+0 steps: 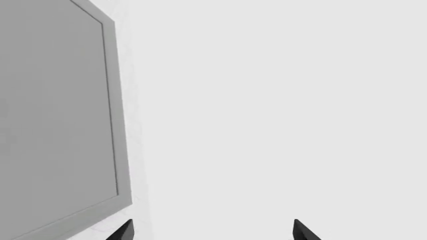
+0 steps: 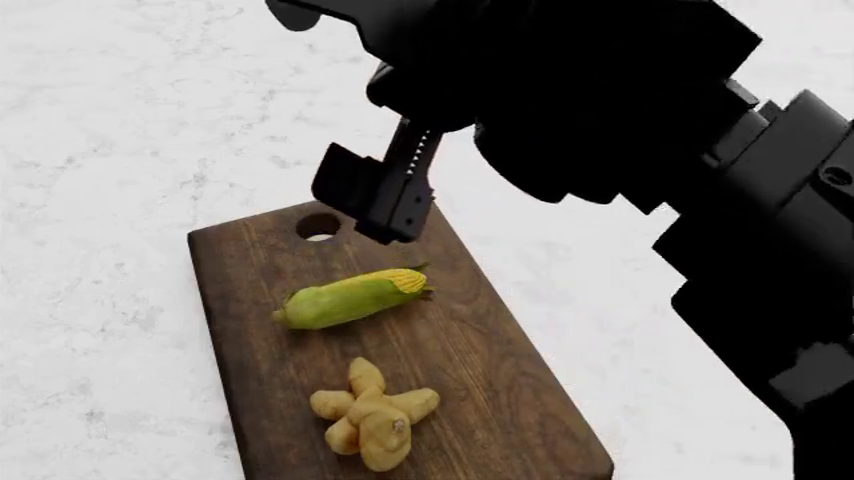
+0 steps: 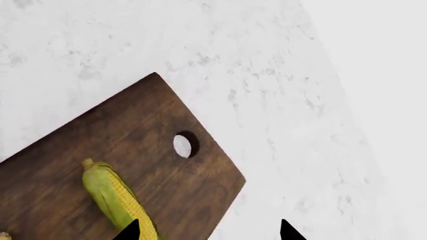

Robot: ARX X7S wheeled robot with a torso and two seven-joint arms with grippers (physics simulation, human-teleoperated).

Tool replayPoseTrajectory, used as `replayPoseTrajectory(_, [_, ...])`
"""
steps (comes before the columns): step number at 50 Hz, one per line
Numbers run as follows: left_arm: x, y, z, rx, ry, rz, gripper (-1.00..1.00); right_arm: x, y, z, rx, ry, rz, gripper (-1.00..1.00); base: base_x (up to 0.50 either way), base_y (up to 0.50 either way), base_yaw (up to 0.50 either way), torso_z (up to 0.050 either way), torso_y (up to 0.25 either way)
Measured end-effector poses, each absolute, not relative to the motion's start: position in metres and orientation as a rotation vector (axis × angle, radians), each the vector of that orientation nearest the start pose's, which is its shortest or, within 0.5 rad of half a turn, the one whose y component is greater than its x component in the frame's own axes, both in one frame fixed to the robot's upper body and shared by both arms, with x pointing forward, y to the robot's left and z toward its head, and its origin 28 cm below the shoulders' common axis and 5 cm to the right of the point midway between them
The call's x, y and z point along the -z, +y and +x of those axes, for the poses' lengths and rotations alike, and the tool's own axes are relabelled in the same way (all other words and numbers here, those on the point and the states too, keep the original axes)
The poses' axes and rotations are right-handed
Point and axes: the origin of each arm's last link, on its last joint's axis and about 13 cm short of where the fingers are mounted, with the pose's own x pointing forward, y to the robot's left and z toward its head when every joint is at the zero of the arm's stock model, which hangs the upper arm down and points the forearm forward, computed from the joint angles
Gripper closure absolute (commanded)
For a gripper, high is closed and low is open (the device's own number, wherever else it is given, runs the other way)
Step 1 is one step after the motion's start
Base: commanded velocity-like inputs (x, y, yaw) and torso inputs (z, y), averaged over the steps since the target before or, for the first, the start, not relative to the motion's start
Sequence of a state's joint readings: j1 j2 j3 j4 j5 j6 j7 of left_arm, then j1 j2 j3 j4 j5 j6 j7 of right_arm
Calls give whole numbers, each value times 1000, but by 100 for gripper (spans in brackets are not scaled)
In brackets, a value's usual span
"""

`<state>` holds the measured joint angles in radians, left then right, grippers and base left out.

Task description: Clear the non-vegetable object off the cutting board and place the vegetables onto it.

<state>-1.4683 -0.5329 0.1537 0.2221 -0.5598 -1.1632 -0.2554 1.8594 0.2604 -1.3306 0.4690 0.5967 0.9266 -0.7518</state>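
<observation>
The dark brown cutting board point(image 2: 254, 290) lies on the white marbled counter, its round hole at the far end. The green-husked corn point(image 2: 350, 297) lies across the board's middle. The tan knobby root point(image 2: 374, 412) lies on the board's near part. My right gripper point(image 2: 378, 210) hovers open and empty above the board's far end, near the hole. In the right wrist view the board point(image 3: 133, 130) and the corn point(image 3: 113, 195) lie below the open right gripper point(image 3: 208, 231). My left gripper point(image 1: 210, 232) is open and empty, facing a plain white wall. The red fruit is out of view.
The white marbled counter point(image 2: 120, 130) surrounds the board on all sides. My black right arm point(image 2: 641, 110) fills the upper right of the head view. A grey framed panel point(image 1: 53, 115) shows in the left wrist view.
</observation>
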Motion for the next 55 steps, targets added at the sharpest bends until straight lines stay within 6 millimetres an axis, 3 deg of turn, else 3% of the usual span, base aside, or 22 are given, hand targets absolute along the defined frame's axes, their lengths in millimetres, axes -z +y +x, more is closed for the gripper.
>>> replayPoseTrajectory(16, [-401, 288, 275, -126, -433, 176, -100, -383, -72, 296, -738, 189, -754, -100, 0, 0, 0, 0, 0])
replayPoseTrajectory(28, [-394, 287, 262, -87, -437, 174, -100, -379, -74, 241, -653, 63, -707, -100, 0, 0, 0, 0, 0])
replayPoseTrajectory(42, [-376, 286, 235, -19, -428, 129, -100, -376, -84, 186, -565, -102, -679, -100, 0, 0, 0, 0, 0])
replayPoseTrajectory(55, [-367, 285, 198, 62, -443, 99, -100, -376, -90, 142, -490, -191, -637, -100, 0, 0, 0, 0, 0])
